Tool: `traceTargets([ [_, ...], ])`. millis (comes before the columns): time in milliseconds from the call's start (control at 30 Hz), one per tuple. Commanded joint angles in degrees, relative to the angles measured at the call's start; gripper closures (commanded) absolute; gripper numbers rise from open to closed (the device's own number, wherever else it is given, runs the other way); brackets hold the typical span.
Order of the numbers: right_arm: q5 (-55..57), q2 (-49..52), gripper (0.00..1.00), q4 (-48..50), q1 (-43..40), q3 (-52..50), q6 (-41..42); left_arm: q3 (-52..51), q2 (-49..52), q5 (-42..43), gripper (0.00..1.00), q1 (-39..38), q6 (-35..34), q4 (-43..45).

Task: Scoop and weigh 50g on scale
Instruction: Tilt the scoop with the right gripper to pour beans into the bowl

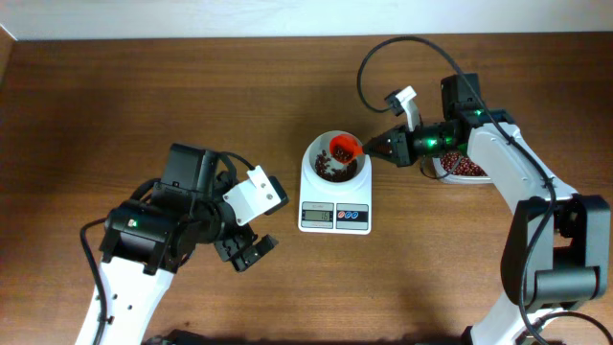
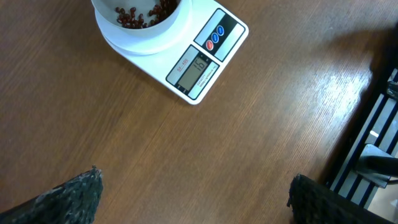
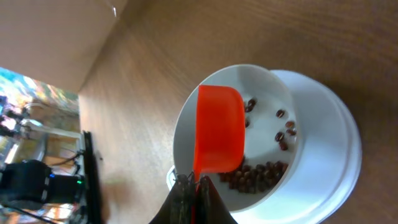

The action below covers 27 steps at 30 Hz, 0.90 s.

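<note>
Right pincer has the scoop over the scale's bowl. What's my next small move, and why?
Probably lift the scoop clear and swing the right pincer over to the tub for another load. The scoop shows no beans in the right wrist view. The beans only thinly cover part of the bowl floor, so the scale likely sits well under target.

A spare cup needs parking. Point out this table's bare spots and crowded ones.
Free: the wooden table along the far edge, left of the small white digital scale; also the near strip between scale and right arm's base. Crowded: right of the scale, where the right gripper holds the orange-red plastic scoop over the round white bowl, beside the clear bean tub.
</note>
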Motion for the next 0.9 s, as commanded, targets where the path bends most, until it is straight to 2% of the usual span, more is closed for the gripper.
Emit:
traceTargets([
  [0, -0.4, 0.4, 0.96, 0.3, 0.7, 0.1, -1.1, -0.4, -0.4, 1.0, 0.01, 0.3, 0.3, -0.1],
  [67, -4.3, 0.4, 0.96, -0.7, 0.7, 0.1, -6.6, -0.4, -0.4, 1.0, 0.01, 0.3, 0.3, -0.1],
  [133, 0.7, 0.4, 0.96, 0.5, 0.7, 0.1, -0.9, -0.4, -0.4, 1.0, 0.01, 0.3, 0.3, -0.1],
  [200, -5.6, 0.4, 0.96, -1.2, 0.7, 0.1, -8.1, -0.4, -0.4, 1.0, 0.01, 0.3, 0.3, -0.1],
  [267, 1.5, 0.4, 0.96, 1.0, 0.7, 0.1, 1.6, -0.4, -0.4, 1.0, 0.01, 0.3, 0.3, -0.1],
  [333, -10.4, 0.4, 0.96, -2.4, 0.7, 0.1, -13.4, -0.4, -0.4, 1.0, 0.01, 0.3, 0.3, -0.1],
  [400, 1.3, 0.4, 0.96, 0.1, 0.7, 0.1, -2.6, -0.4, -0.4, 1.0, 0.01, 0.3, 0.3, -0.1],
  [467, -9.5, 0.4, 0.96, -2.8, 0.7, 0.1, -11.9, -0.4, -0.4, 1.0, 0.01, 0.3, 0.3, -0.1],
  [500, -6.4, 0.4, 0.96, -1.4, 0.7, 0.1, -9.5, -0.4, -0.4, 1.0, 0.01, 0.3, 0.3, -0.1],
  [533, -0.6, 0.4, 0.96, -0.3, 0.7, 0.1, -2.5, -0.4, -0.4, 1.0, 0.01, 0.3, 0.3, -0.1],
  [600, -6.4, 0.4, 0.96, -2.0, 0.7, 0.1, -9.6, -0.4, -0.4, 1.0, 0.01, 0.3, 0.3, -0.1],
  [633, -2.8, 0.4, 0.96, -0.6, 0.7, 0.1, -6.7, -0.4, -0.4, 1.0, 0.01, 0.3, 0.3, -0.1],
  [667, 4.2, 0.4, 0.96, 0.8, 0.7, 0.1, 2.4, -0.4, -0.4, 1.0, 0.01, 0.3, 0.3, -0.1],
  [733, -5.8, 0.4, 0.96, -1.0, 0.8, 0.1, -7.0, -0.4, -0.4, 1.0, 0.01, 0.3, 0.3, -0.1],
  [767, -3.4, 0.4, 0.96, 0.5, 1.0, 0.1, -6.6, -0.4, -0.4, 1.0, 0.01, 0.3, 0.3, -0.1],
  [800, 2.7, 0.4, 0.96, 2.6, 1.2, 0.1, 2.2, -0.4, -0.4, 1.0, 0.01, 0.3, 0.3, -0.1],
  [833, 0.4, 0.4, 0.96, 2.5, 1.4, 0.1, 2.8, -0.4, -0.4, 1.0, 0.01, 0.3, 0.3, -0.1],
  [867, -6.5, 0.4, 0.96, 1.6, 1.7, 0.1, -4.8, -0.4, -0.4, 1.0, 0.01, 0.3, 0.3, -0.1],
])
